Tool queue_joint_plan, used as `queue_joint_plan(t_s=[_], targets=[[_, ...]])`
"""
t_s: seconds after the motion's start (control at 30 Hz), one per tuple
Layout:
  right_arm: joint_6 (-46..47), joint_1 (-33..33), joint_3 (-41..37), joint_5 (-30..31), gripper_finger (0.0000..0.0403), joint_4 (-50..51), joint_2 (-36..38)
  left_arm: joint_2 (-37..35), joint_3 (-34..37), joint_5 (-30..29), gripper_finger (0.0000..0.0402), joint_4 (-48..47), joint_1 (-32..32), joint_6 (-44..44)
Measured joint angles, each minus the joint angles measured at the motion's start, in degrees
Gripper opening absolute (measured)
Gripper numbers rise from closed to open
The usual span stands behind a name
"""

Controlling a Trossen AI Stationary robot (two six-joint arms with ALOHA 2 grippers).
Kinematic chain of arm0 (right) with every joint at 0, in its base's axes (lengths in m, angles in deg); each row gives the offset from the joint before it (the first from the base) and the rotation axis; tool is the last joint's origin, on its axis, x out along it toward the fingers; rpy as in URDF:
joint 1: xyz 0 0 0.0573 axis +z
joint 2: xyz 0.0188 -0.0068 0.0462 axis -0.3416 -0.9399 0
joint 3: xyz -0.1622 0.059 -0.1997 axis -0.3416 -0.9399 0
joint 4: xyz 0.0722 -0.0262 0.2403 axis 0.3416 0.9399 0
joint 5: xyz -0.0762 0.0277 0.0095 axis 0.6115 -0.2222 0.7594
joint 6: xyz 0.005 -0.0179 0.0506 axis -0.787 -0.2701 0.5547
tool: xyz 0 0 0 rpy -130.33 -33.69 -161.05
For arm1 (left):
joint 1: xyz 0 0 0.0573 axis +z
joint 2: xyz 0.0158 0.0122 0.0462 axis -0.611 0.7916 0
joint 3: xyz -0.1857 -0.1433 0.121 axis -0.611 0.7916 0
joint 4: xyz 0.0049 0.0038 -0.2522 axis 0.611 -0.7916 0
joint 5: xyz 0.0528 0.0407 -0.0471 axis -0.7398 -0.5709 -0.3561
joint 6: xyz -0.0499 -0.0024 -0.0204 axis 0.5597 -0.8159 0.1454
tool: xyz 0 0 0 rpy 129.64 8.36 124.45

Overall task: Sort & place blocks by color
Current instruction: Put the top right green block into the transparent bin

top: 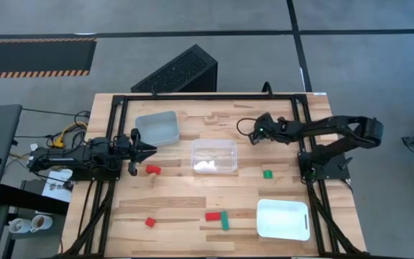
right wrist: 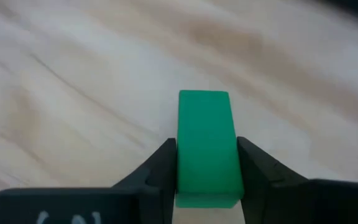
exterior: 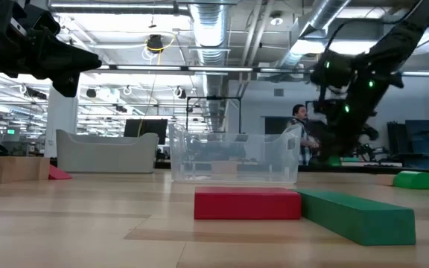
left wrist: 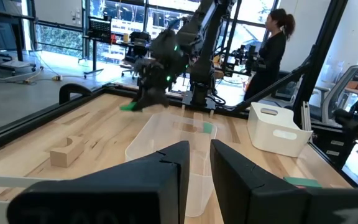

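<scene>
My right gripper (top: 255, 134) is shut on a green block (right wrist: 205, 149), over the far right part of the table, to the right of the clear tray (top: 214, 155). My left gripper (top: 152, 150) hovers near the table's left edge between the grey tray (top: 157, 128) and a red block (top: 153, 170); its fingers (left wrist: 173, 180) stand a narrow gap apart and hold nothing. Loose on the table lie a green block (top: 267, 173), a green bar (top: 224, 220), red blocks (top: 213, 215) (top: 149, 221), and a pale arched wood block (top: 210, 117). My right gripper pinches the green block by its two long sides (right wrist: 185, 168) between both fingers. The block lies along the fingers and sticks out past their tips. The fingers reach in from the table's right, slanting down. Whether the block touches the table, I cannot tell.
The white tray (top: 282, 218) sits at the near right corner. A black frame (top: 192, 96) borders the far and side edges. Bare wood shows between the clear tray and the near blocks. A person (left wrist: 272, 50) stands in the room beyond the table.
</scene>
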Motion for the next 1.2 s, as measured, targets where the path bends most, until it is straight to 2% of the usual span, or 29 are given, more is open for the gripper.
queue_joint_plan(t_s=[0.13,0.27,0.4,0.5,0.7,0.97,1.2], targets=[[-2.9,3.8,0.0,0.1,0.0156,-4.9,5.2,0.0,0.0,0.0,0.0053,0.0,0.0,0.0],[-7.5,8.8,0.0,0.0,0.0144,-12.5,9.3,0.0,0.0,0.0,0.0053,0.0,0.0,0.0],[-15.9,14.9,0.1,0.0,0.0131,-21.2,10.9,0.0,0.0,0.0,0.0053,0.0,0.0,0.0],[-20.4,19.2,0.1,0.0,0.0143,-26.8,10.8,0.0,0.0,0.0,0.0053,0.0,0.0,0.0],[-22.7,25.4,0.2,0.1,0.0166,-34.6,7.7,0.0,0.0,0.0,0.0053,0.0,0.0,0.0],[-20.2,30.6,0.2,-1.2,0.0139,-43.2,-2.0,0.0,0.0,0.0,0.0053,0.0,0.0,0.0],[-20.2,31.4,1.9,-3.5,0.016,-46.8,-6.8,0.0,0.0,0.0,0.0053,0.0,0.0,0.0]])
